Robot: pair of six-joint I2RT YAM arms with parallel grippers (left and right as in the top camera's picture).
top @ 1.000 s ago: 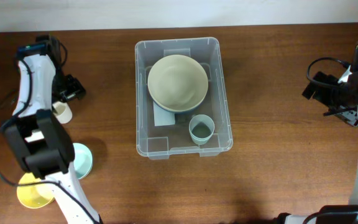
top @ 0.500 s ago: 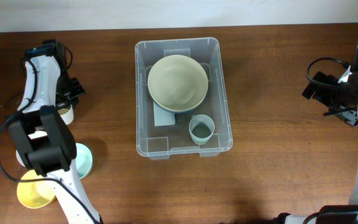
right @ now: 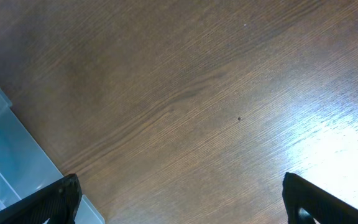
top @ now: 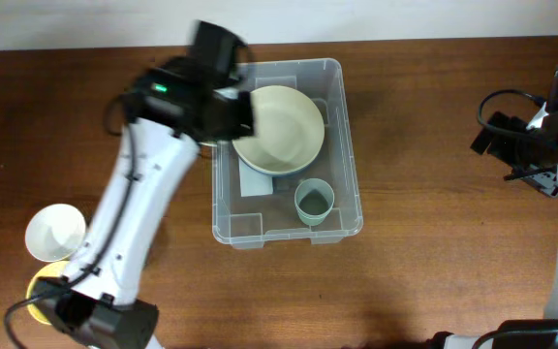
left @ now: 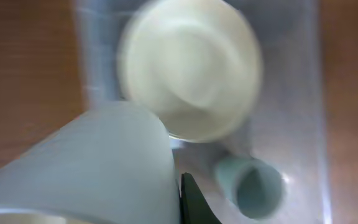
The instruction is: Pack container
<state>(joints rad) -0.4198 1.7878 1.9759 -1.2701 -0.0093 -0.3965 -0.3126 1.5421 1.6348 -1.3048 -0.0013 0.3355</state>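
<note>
Directly beneath your left tool (top: 231, 114) lies the container (top: 349, 145); the tool hangs over its left rim, towards the far corner. That tool is clamped on a white cup, which fills the lower left of the wrist view with one dark finger (left: 194, 199) against its side. Below and ahead of the tool, inside the container, you see a cream bowl (top: 279, 126) and, closer to the front wall, a teal cup (top: 314, 201) standing mouth up. Your right tool (right: 182, 199) hovers over the bench (top: 434, 97), well apart to the container's right, its fingers spread wide and holding nothing. Only a corner of the container shows at the left edge of its view.
</note>
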